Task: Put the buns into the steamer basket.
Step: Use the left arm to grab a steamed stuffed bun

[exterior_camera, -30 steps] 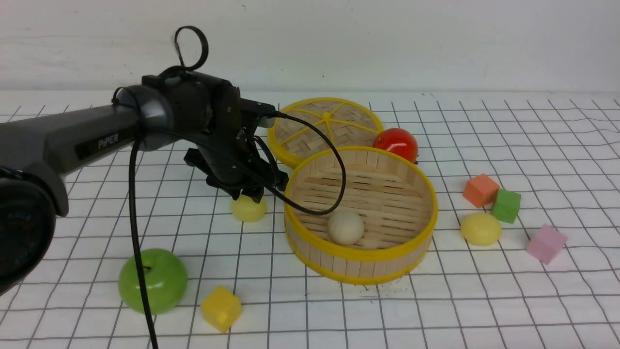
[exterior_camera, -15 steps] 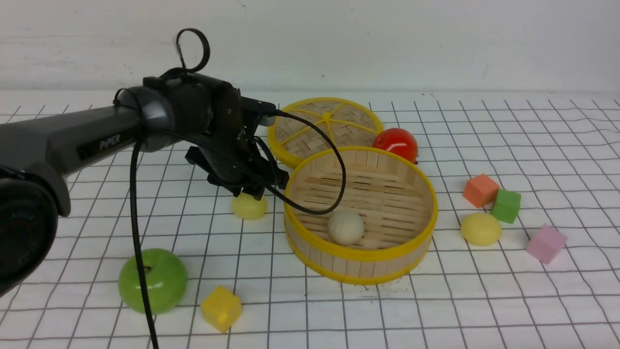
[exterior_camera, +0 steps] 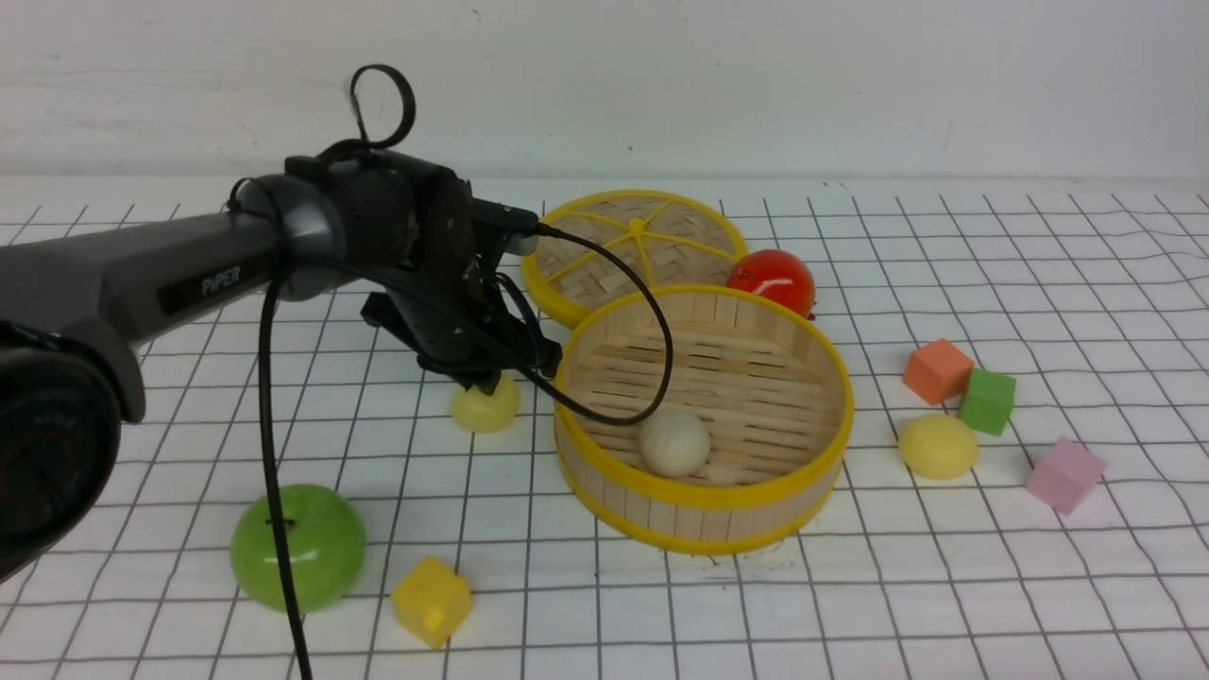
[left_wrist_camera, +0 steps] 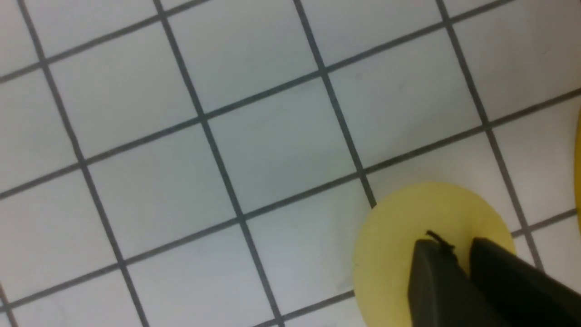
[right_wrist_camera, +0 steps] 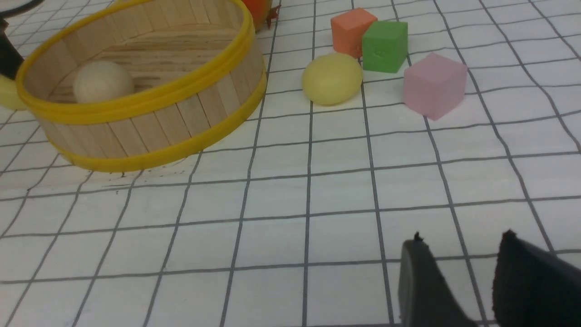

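A pale yellow bun [exterior_camera: 484, 410] lies on the table just left of the steamer basket [exterior_camera: 704, 499]. My left gripper [exterior_camera: 487, 382] points down right over this bun. In the left wrist view its fingers stand almost together over the bun's top [left_wrist_camera: 395, 236], not around it; the left gripper [left_wrist_camera: 459, 243] is shut. An off-white bun [exterior_camera: 673, 442] lies inside the basket. A second pale yellow bun [exterior_camera: 937, 446] lies right of the basket. My right gripper [right_wrist_camera: 460, 238] is open and empty, low over the table, nearer than that bun [right_wrist_camera: 332, 78] and the basket [right_wrist_camera: 150, 131].
The woven lid [exterior_camera: 633, 246] and a red tomato [exterior_camera: 772, 279] lie behind the basket. A green apple [exterior_camera: 297, 546] and a yellow cube [exterior_camera: 431, 600] lie at the front left. Orange [exterior_camera: 936, 370], green [exterior_camera: 987, 400] and pink [exterior_camera: 1064, 474] cubes surround the right bun.
My left arm has hardly moved, keeping the gripper over the yellow bun. The buns and basket have not moved.
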{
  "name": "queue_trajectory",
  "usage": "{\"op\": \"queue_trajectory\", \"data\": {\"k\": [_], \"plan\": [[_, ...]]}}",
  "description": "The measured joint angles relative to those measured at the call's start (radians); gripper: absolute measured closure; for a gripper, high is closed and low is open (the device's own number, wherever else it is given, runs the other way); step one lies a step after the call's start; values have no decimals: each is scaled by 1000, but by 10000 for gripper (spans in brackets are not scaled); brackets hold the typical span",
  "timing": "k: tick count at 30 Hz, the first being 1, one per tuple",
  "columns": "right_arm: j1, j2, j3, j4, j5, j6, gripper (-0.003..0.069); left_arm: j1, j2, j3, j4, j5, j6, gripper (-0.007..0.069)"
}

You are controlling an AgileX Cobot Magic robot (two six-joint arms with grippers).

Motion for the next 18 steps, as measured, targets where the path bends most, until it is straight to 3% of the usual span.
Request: {"op": "queue_trajectory", "data": {"k": [4, 13, 18], "plan": [[0, 0, 0, 0, 0, 0, 419, 0, 0, 0, 14, 0, 0, 638], [0, 0, 0, 0, 0, 0, 419, -5, -29, -1, 18, 44, 0, 638], [0, 0, 0, 0, 0, 0, 419, -48, -163, -17, -9, 63, 16, 638]]}}
